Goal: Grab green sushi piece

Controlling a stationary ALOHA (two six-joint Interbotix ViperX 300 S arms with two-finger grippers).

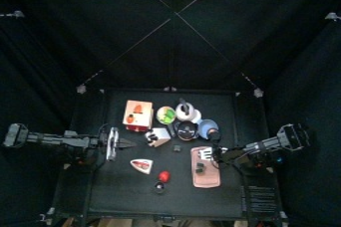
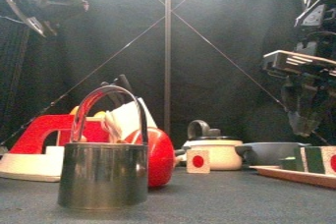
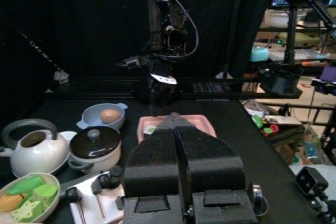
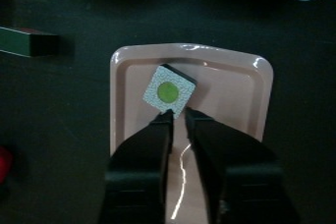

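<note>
Green sushi piece [image 4: 170,91] sitting on a pink tray [image 4: 243,100], toward the tray's end farthest from the right wrist camera, on the right-hand side of the table [image 1: 134,186]. Seen from the right wrist: a square-faced white block with a green round centre, turned corner-on like a diamond, one corner aimed straight back at the right gripper [image 4: 183,120]. No real long axis to speak of, the visible face being about as wide as tall; flat sides running diagonal to the jaw line, so probably a wrist turn or a corner-to-corner pinch called for. Right gripper poised short of the piece, jaws clenched almost together with only a thin slit between the tips, tips well above the piece and not touching it, nothing held. Piece lying dead ahead of those tips, along the tray's length. Likely next: spreading the jaws, then easing down and forward to straddle the block. Left gripper [image 3: 179,141] far off on the table's left side, jaws pressed together and empty, looking across the table at the tray from a distance, with a small bowl [image 3: 102,116] and a white teapot [image 3: 34,150] beside it. Right arm clearly the nearer and better placed.
</note>
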